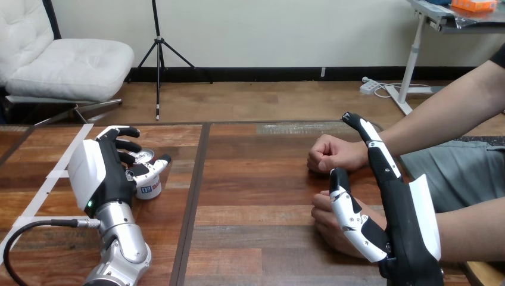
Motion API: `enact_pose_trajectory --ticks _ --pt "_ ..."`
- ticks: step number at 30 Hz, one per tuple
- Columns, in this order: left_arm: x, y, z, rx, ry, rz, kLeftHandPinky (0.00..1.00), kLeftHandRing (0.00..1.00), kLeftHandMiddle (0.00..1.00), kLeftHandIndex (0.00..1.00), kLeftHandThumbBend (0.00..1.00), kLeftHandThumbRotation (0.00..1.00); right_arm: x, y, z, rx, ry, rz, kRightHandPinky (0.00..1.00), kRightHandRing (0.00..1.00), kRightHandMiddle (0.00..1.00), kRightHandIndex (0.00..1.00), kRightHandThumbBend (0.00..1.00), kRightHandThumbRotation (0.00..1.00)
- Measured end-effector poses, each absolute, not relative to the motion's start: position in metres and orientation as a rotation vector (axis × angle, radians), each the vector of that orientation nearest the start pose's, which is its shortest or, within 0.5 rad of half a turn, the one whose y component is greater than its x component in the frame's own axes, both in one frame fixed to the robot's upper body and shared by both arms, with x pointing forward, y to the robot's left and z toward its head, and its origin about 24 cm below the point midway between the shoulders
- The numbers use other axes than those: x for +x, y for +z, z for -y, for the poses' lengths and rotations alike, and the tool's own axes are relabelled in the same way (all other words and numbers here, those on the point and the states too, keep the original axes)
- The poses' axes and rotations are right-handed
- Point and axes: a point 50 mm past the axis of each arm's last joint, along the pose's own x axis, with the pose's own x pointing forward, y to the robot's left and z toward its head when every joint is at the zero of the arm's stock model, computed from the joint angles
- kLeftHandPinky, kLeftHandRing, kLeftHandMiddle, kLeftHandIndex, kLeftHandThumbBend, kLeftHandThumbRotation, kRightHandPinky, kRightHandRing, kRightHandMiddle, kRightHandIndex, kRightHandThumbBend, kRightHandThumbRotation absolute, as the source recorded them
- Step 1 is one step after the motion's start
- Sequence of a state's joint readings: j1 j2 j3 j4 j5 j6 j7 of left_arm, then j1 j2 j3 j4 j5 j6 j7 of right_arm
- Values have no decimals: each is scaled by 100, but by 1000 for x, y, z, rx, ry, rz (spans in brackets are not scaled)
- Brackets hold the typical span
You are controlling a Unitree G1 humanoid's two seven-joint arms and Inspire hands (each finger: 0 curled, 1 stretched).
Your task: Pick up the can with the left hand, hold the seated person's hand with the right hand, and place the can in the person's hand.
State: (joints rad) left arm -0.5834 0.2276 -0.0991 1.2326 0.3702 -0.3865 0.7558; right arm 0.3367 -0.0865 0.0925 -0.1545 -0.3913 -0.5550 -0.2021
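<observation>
Your left robot hand [98, 176] is on the can [149, 182] at the left side of the counter [256, 179], curled fingers [126, 145] wrapped round its upper body. The can stands upright in that grip, base down toward the wood, and you can't tell from here whether the base is clear of the counter. Reckon on a small, light tin: stiff enough at the rims, but thin and smooth in the wall, so it will likely dent under a hard squeeze and slide under a lazy one. The mid-body is the place to hold it, firm and even, with the can kept upright as you carry it across. Over on the right, your right robot hand [405, 220] is spread wide, straight fingers [375, 146] reaching up across the wrist behind the person's farther hand [327, 154], which is balled in a fist. The thumb [348, 208] lies over the person's nearer hand [324, 223], which rests low on the counter. Nothing is curled round either one, so call it contact at most, not a hold. The can sits well apart from both, with a long run to the right ahead of it.
</observation>
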Motion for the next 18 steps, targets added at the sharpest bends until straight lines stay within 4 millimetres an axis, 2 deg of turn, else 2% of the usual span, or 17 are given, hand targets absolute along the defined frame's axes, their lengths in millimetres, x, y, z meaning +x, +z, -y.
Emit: enact_pose_trajectory --ticks 18 --pt "316 -3 -206 689 479 -25 48 46 47 58 71 0 177 58 150 -398 -33 413 98 97 95 90 14 49"
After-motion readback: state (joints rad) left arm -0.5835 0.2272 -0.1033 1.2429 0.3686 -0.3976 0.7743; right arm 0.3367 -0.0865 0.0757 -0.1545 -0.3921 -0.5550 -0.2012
